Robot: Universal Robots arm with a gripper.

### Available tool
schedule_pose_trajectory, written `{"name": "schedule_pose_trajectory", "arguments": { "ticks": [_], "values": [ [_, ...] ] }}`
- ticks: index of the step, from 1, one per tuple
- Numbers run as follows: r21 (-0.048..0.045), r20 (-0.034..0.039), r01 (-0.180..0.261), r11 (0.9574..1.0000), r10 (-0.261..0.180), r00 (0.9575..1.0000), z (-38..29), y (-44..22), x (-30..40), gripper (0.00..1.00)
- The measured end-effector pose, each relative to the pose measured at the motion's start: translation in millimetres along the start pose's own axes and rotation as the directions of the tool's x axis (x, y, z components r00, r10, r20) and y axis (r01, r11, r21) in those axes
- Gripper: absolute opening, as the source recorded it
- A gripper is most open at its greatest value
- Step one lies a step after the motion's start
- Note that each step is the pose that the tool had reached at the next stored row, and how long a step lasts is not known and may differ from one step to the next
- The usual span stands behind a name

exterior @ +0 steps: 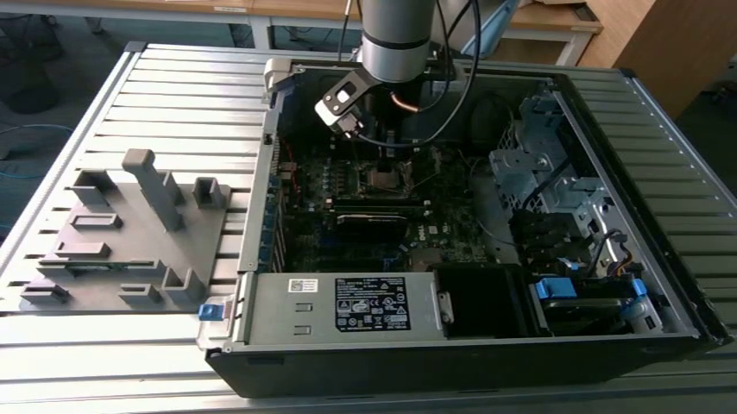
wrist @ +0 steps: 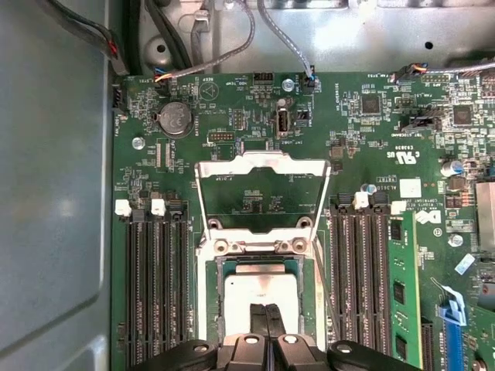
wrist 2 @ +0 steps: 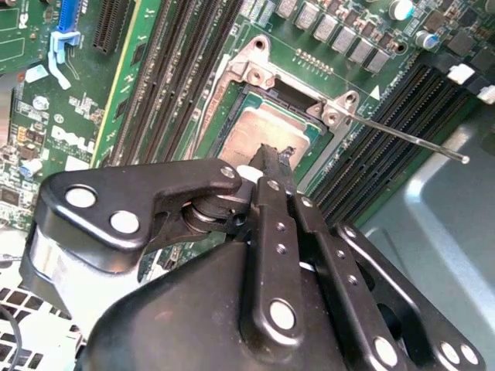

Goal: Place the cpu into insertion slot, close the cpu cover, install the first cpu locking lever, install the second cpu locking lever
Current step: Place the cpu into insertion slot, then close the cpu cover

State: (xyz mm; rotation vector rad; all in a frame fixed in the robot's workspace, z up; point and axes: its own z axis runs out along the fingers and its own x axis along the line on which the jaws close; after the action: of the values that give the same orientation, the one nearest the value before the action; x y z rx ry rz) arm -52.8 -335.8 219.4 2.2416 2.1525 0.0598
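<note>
The cpu (wrist: 259, 290) lies flat in the insertion slot (wrist: 207, 287), its pale metal top showing. The cpu cover (wrist: 263, 160) stands raised and open at the far side of the socket, with green board visible through its cut-out. My gripper (wrist: 267, 308) hangs just over the cpu (wrist 2: 263, 127), its two fingers pressed together and shut. A thin locking lever (wrist 2: 410, 140) sticks out free beside the socket. In the exterior view the gripper (exterior: 388, 153) reaches down into the case over the insertion slot (exterior: 386, 178).
Long black memory slots (wrist: 155, 294) flank the socket on both sides. The open computer case (exterior: 645, 103) holds a power supply (exterior: 368, 304) at the front and a drive cage (exterior: 541, 172) at the exterior view's right. A grey fixture plate (exterior: 116, 233) lies outside on the left.
</note>
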Motion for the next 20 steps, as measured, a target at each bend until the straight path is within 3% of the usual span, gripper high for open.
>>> {"name": "schedule_pose_trajectory", "arguments": {
  "ticks": [20],
  "values": [
    [0.0,0.0001,0.0,1.0,0.0,1.0,-4.2,0.2,0.0,0.1]
  ]
}}
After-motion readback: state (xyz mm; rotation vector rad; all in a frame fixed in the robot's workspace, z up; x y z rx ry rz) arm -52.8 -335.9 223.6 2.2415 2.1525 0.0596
